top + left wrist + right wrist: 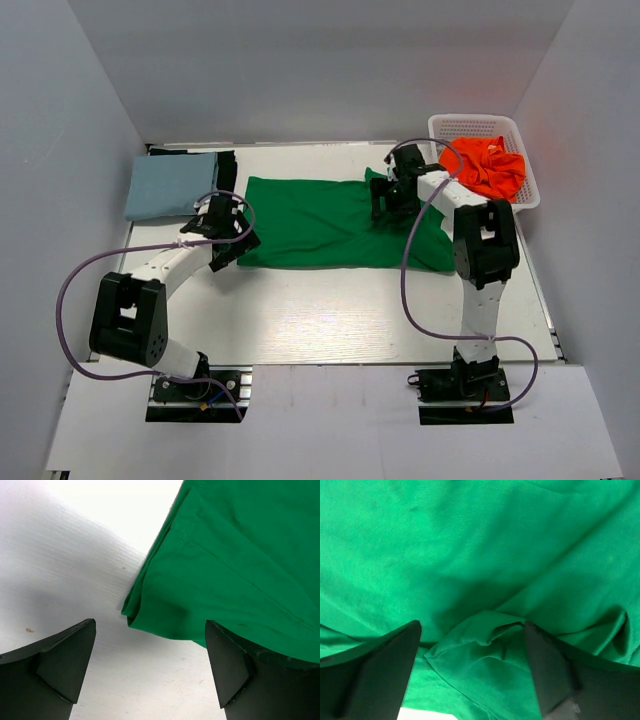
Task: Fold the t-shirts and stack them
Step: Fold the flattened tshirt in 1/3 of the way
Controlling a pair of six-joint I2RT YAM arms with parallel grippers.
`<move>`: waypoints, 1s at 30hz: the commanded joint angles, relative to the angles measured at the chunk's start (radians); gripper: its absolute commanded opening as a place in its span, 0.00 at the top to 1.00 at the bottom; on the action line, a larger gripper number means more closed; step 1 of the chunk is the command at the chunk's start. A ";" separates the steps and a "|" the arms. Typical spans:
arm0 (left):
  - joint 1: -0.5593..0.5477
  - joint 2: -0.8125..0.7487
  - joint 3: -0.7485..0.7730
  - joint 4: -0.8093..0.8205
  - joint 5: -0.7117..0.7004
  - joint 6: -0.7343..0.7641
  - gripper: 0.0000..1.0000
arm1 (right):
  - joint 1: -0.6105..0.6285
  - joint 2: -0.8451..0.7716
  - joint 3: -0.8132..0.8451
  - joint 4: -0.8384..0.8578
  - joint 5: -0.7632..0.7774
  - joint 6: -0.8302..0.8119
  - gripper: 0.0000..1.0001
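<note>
**Left arm.** Elbow folded at lower left of the overhead view, forearm reaching up and to the right. The left gripper [232, 240] sits low at the left end of the green t-shirt [320, 225]. Jaws spread wide, nothing between them.

**Right arm.** Rises from lower right, wrist bent down over the shirt's upper right part. The right gripper [388, 205] points down into the cloth. Jaws apart, not clamped.

**T-shirts.**
- Green: laid flat as a wide band across the middle of the table [330, 310].
- Pale blue t-shirt [170, 187]: folded, upper left.
- Black t-shirt [227, 170]: only an edge shows, beside the pale blue one.
- Orange t-shirt [490, 168]: bunched in the white basket [475, 122], upper right.

**Left wrist view only.** The green t-shirt [240, 555] has a layered, stitched corner lying on bare white table, partly between the left gripper [150, 625] fingers and touching neither.

**Right wrist view only.** A small raised pucker of the green t-shirt [470, 540] stands between the right gripper [472, 625] fingers. Green fills nearly the whole frame.
</note>
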 commanded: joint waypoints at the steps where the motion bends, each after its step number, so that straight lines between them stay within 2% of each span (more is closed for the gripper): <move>1: 0.004 -0.023 0.035 -0.012 0.014 0.027 0.00 | 0.033 -0.040 0.049 -0.033 0.046 -0.099 0.10; 6: -0.007 -0.023 0.068 -0.027 0.063 0.047 0.00 | 0.026 -0.166 -0.130 0.102 0.043 -0.042 0.10; 10: -0.007 -0.014 0.068 0.057 0.153 0.070 0.00 | 0.015 -0.354 -0.305 0.284 0.052 0.002 0.10; 11: -0.007 -0.001 0.082 0.057 0.162 0.070 0.00 | 0.009 -0.368 -0.372 0.294 0.052 0.025 0.10; 16: -0.007 0.041 0.130 0.067 0.221 0.090 0.00 | -0.015 -0.410 -0.463 0.312 0.055 0.085 0.10; 20: -0.007 0.090 0.139 0.094 0.249 0.090 0.00 | -0.040 -0.353 -0.448 0.317 0.093 0.099 0.10; 23: -0.007 0.118 0.163 0.094 0.249 0.090 0.00 | -0.052 -0.301 -0.393 0.343 0.040 0.108 0.10; 27: -0.007 0.142 0.173 0.068 0.229 0.090 0.00 | -0.055 -0.165 -0.237 0.348 -0.037 0.111 0.10; 30: -0.007 0.151 0.173 0.058 0.229 0.090 0.00 | -0.057 -0.094 -0.140 0.320 -0.028 0.125 0.10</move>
